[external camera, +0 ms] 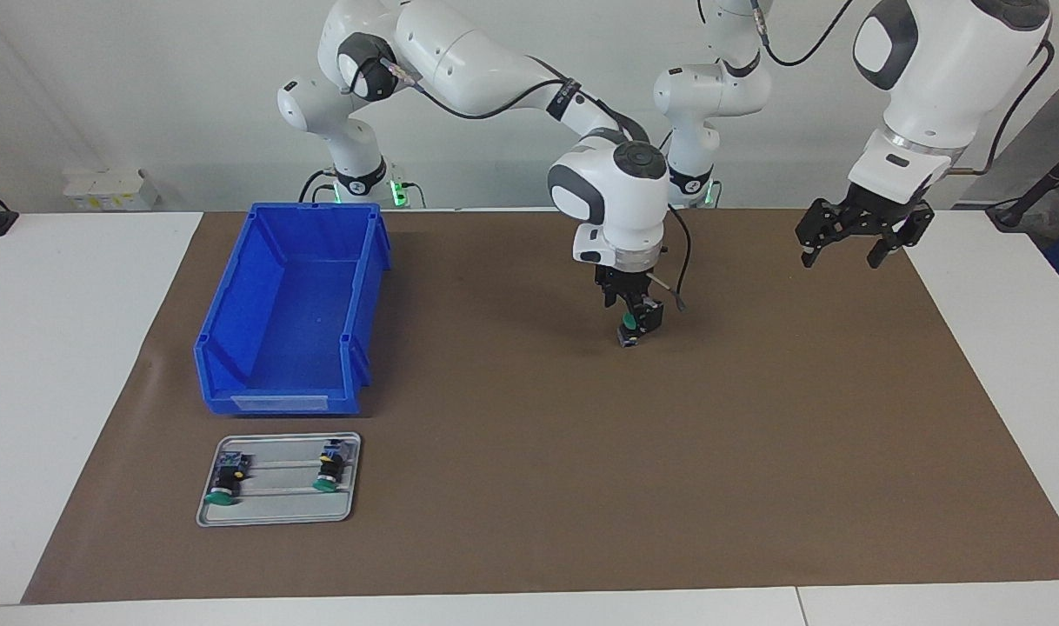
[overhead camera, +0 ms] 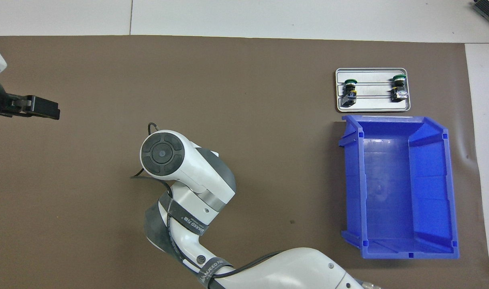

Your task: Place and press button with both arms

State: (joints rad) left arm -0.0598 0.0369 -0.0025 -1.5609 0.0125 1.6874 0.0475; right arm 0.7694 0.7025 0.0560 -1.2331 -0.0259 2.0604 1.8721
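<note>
The right gripper hangs at the button, which is at or just above the brown mat near its middle; the left gripper, spread, hangs over the mat's edge at the left arm's end

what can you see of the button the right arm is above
Only part of the button shows in the facing view: a round green cap facing sideways and a dark body below it, so it lies tilted rather than upright. It sits by the fingertips of the right tool, at the middle of the brown mat, at or just above its surface; whether it touches the mat or the fingertips cannot be told. In the overhead view the arm's wrist hides it.
</note>
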